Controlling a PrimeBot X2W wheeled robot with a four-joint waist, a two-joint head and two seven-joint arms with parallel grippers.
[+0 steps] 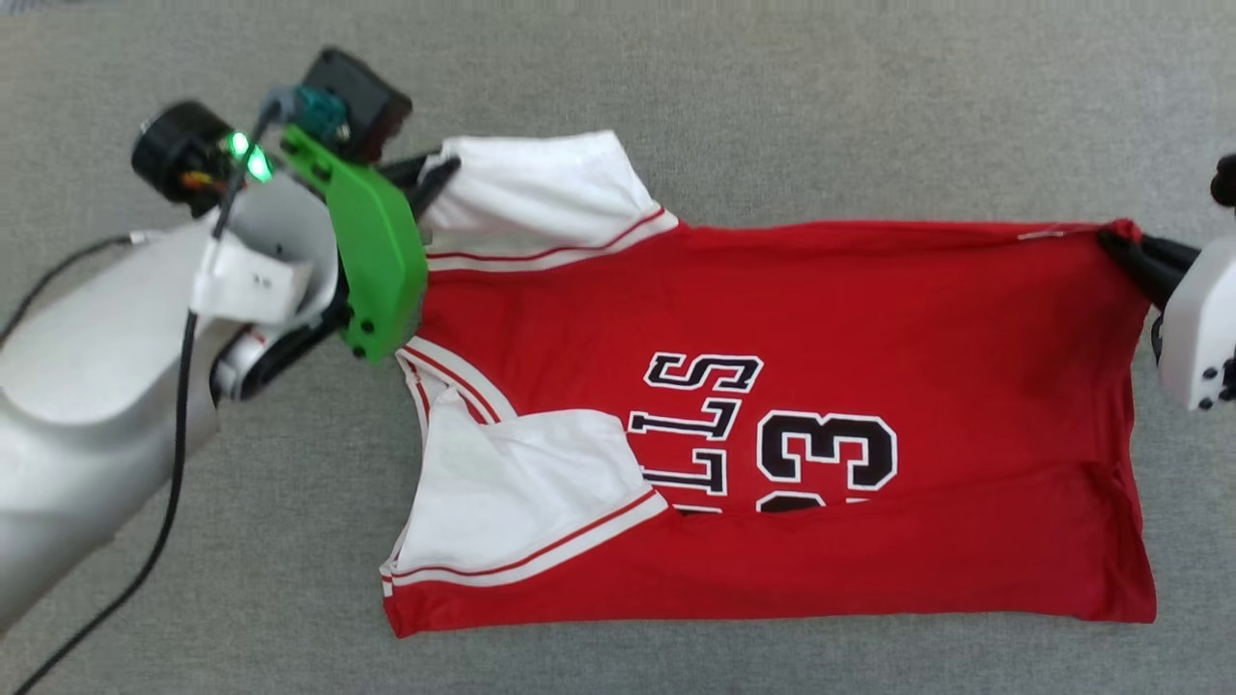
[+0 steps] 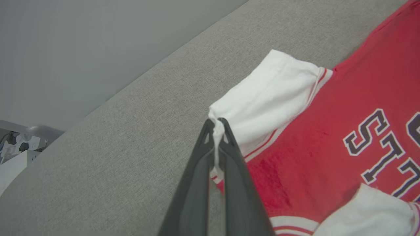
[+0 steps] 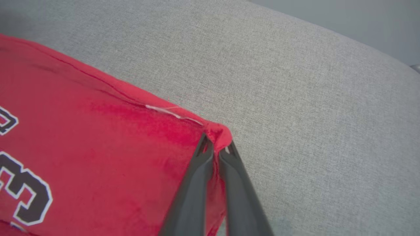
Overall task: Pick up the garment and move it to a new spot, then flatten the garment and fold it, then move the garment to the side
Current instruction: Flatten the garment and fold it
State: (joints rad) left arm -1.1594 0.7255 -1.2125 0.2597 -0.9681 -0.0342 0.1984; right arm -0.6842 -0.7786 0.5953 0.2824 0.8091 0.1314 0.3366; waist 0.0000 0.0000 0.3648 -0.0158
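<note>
Garment (image 1: 869, 309), red with white sleeves, lies spread across the grey tabletop (image 1: 772, 97), its near side folded up over part of the lettering. Left claw (image 2: 216, 127) is clenched on white fabric at the far sleeve. The right claw (image 3: 215, 146) is clenched on the far hem corner. Both grips are on the side toward the tabletop's far edge.
</note>
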